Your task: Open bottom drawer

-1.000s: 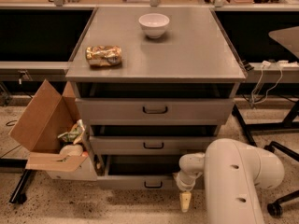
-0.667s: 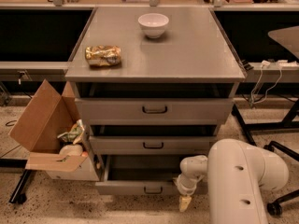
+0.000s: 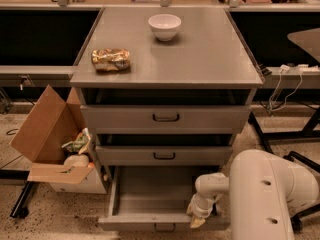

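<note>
- Bottom drawer (image 3: 150,199) sits well out from under the front edge of the cabinet top (image 3: 200,59), its bare grey floor in plain sight and its small handle (image 3: 164,227) at the very bottom of the view.
- The claw (image 3: 197,218) is right at the drawer's front lip, toward its right end, off to the right of the handle; whether it is open, closed or gripping the lip, I cannot tell.
- My read: the pull is nearly done. What is left is a short final draw if the slide allows, then a clean let-go and a lift clear of the lip.
- The big white arm (image 3: 270,199) fills the lower right, beside the drawer.
- Above, the middle drawer (image 3: 164,155) and the top drawer (image 3: 165,117) each stand slightly out.
- Up top, a white bowl (image 3: 164,26) near the far edge, a gold can on its side by the left edge.
- A cardboard box (image 3: 40,129) leans against the cabinet's left side.
</note>
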`<action>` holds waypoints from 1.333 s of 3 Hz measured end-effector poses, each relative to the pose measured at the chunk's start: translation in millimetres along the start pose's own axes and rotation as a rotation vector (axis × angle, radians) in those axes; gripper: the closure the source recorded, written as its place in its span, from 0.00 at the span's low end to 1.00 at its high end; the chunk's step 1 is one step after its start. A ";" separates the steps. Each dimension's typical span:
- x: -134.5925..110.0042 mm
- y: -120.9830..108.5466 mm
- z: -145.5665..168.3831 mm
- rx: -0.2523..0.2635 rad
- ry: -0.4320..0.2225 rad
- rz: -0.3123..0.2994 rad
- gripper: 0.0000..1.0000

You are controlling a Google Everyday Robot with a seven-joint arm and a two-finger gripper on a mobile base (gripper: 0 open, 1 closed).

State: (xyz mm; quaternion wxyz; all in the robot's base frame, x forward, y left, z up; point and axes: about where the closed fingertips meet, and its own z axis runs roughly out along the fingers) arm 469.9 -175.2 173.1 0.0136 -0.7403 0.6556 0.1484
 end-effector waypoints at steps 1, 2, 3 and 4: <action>-0.9 0.9 2.6 -0.001 -0.001 0.000 0.96; -0.9 1.0 2.7 -0.001 -0.001 0.000 0.00; -0.9 1.1 2.6 -0.001 -0.001 0.000 0.00; -2.6 6.9 -6.5 0.015 -0.013 -0.030 0.00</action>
